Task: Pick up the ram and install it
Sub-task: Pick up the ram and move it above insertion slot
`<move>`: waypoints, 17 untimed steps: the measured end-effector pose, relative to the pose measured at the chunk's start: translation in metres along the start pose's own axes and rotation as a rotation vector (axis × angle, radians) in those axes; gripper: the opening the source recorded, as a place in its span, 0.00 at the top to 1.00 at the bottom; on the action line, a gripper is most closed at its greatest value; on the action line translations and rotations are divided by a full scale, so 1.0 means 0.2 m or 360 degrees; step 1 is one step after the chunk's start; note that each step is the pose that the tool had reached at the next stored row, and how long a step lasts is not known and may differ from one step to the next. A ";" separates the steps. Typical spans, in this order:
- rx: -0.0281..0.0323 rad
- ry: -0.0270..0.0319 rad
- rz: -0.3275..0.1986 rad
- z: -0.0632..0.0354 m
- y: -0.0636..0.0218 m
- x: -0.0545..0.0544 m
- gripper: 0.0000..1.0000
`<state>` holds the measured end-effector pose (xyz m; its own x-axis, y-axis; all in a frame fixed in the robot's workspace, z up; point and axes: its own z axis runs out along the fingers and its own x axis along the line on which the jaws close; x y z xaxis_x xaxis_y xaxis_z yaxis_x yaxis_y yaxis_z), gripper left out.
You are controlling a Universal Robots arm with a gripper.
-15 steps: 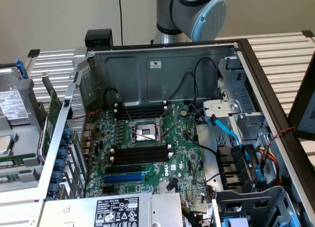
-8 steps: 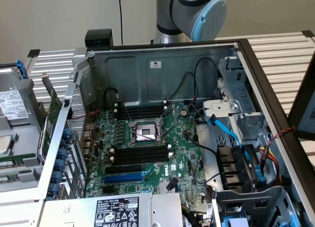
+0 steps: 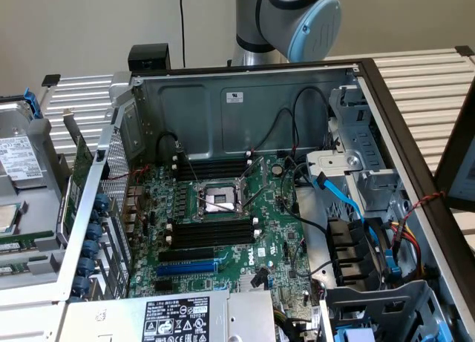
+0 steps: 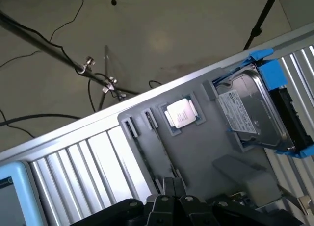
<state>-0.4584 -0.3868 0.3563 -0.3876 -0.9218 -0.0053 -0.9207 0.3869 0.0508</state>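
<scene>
The ram [image 3: 21,242], a long thin green circuit-board stick, lies in a matte grey moulded tray [image 4: 196,147] at the exterior view's left edge, beside a square silver-lidded processor [image 4: 180,113] and a metal hard drive [image 4: 250,113] in a blue plastic frame. The black claw [image 4: 172,183] hangs above that tray, closed, with nothing seen between its fingers. The tray rests on a ribbed aluminium tabletop [image 4: 93,157] next to an open steel computer case [image 3: 245,104] holding a green motherboard [image 3: 274,208] with black slots [image 3: 211,231]. Cables trail over a beige floor [image 4: 171,35].
</scene>
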 end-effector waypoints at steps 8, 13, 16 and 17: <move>0.00617 0.00181 -0.0187 0.006 -0.001 0.00 0.89; 0.00694 0.00195 -0.0331 0.012 -0.001 0.00 0.89; 0.00713 0.00214 -0.0418 0.014 -0.001 0.00 0.89; 0.00724 0.00219 -0.0447 0.015 -0.001 0.00 0.89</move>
<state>-0.4584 -0.3868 0.3533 -0.1168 -0.9932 0.0008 -0.9932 0.1168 0.0044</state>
